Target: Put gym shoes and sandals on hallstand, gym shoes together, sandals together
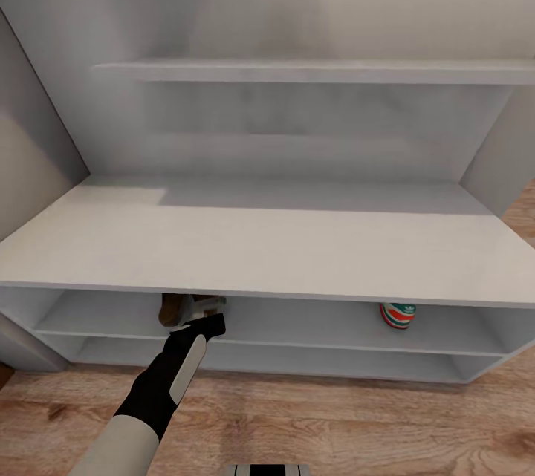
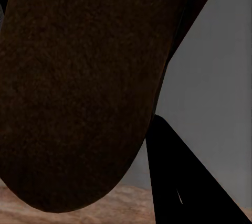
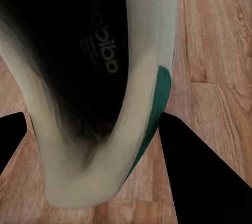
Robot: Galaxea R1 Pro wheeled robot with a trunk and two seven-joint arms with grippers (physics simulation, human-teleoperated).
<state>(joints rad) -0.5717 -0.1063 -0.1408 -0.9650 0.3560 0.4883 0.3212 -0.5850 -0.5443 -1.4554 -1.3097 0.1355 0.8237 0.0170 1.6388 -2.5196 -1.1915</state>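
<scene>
Between right hand (image 3: 89, 145) fingers: white gym shoe (image 3: 142, 93), green-striped, dark inside.

The brand name "adidas" is printed in light grey letters on the insole of the gym shoe (image 3: 100, 77) in the right wrist view; only part of it can be read.

White hallstand (image 1: 253, 253) on wood floor (image 1: 334, 424); 1 gym shoe (image 1: 397, 315) on upper shelf.
</scene>
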